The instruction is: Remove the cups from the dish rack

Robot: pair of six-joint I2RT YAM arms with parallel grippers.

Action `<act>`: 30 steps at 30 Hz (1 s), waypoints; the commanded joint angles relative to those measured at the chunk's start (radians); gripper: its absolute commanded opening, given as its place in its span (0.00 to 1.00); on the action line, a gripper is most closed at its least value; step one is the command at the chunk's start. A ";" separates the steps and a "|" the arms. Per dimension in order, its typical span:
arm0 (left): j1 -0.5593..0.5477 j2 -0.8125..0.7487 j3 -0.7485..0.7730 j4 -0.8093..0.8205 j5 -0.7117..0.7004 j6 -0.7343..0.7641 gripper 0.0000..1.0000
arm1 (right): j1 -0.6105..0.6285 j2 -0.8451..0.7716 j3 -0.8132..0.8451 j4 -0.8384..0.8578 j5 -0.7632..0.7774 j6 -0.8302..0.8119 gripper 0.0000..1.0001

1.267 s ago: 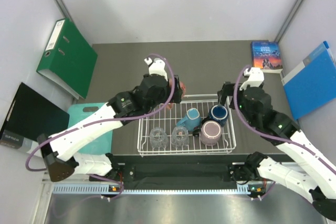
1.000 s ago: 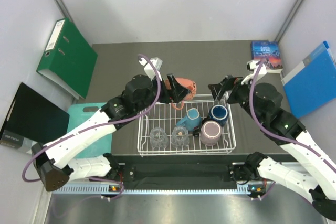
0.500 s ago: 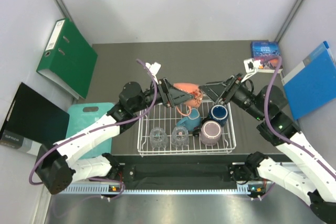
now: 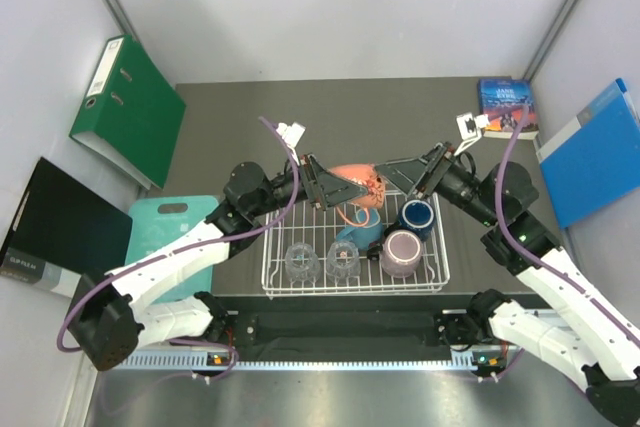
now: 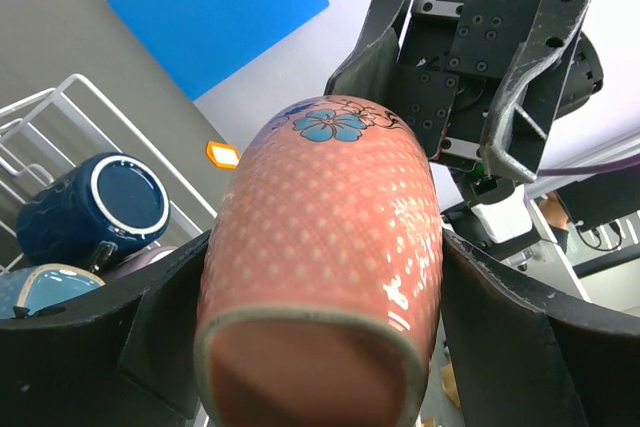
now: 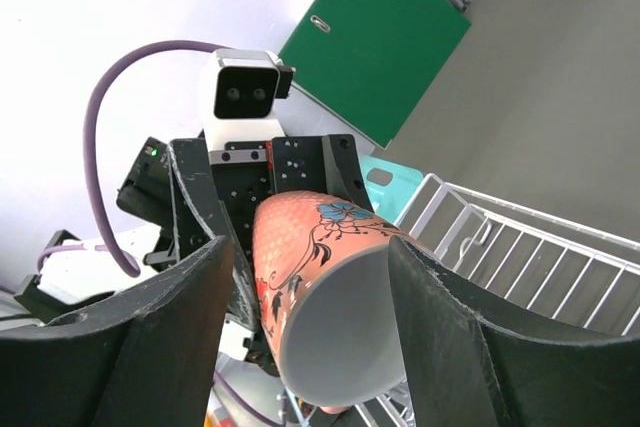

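Observation:
My left gripper [image 4: 345, 187] is shut on the orange flowered mug [image 4: 352, 177] and holds it on its side in the air over the back edge of the white dish rack [image 4: 268, 247]. My right gripper [image 4: 398, 179] is open, with its fingers on either side of the mug's mouth end. In the left wrist view the mug's base [image 5: 330, 247] faces the camera between my fingers. In the right wrist view its open mouth [image 6: 340, 297] does. In the rack lie a light blue mug [image 4: 362, 229], a navy mug [image 4: 415, 215], a mauve mug [image 4: 400, 252] and two glass tumblers [image 4: 302, 260] [image 4: 342, 260].
A teal cutting board [image 4: 175, 237] lies left of the rack. A green binder [image 4: 128, 107] and a black folder [image 4: 55, 227] lean at the left. A book [image 4: 507, 107] and a blue folder [image 4: 595, 152] are at the right.
My left gripper has lifted the orange mug from the rack's back left, tipped it sideways and carried it right. My right gripper has swung left and now straddles its mouth.

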 commanded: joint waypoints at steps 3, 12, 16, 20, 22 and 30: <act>0.010 -0.038 -0.001 0.098 -0.048 0.041 0.00 | -0.004 -0.012 0.020 0.036 -0.059 0.016 0.64; 0.059 0.001 0.041 0.127 -0.012 0.030 0.00 | -0.005 -0.027 0.020 -0.016 -0.075 0.005 0.65; 0.059 0.031 0.051 0.166 0.031 0.002 0.00 | -0.004 -0.001 0.020 0.004 -0.084 0.005 0.65; 0.059 0.056 0.050 0.206 0.080 -0.028 0.00 | -0.004 0.045 0.028 0.051 -0.119 0.016 0.64; 0.059 0.061 0.054 0.212 0.098 -0.039 0.00 | -0.004 0.068 0.030 0.067 -0.136 0.021 0.64; 0.050 0.093 0.059 0.264 0.185 -0.071 0.00 | -0.005 0.140 0.025 0.153 -0.190 0.050 0.56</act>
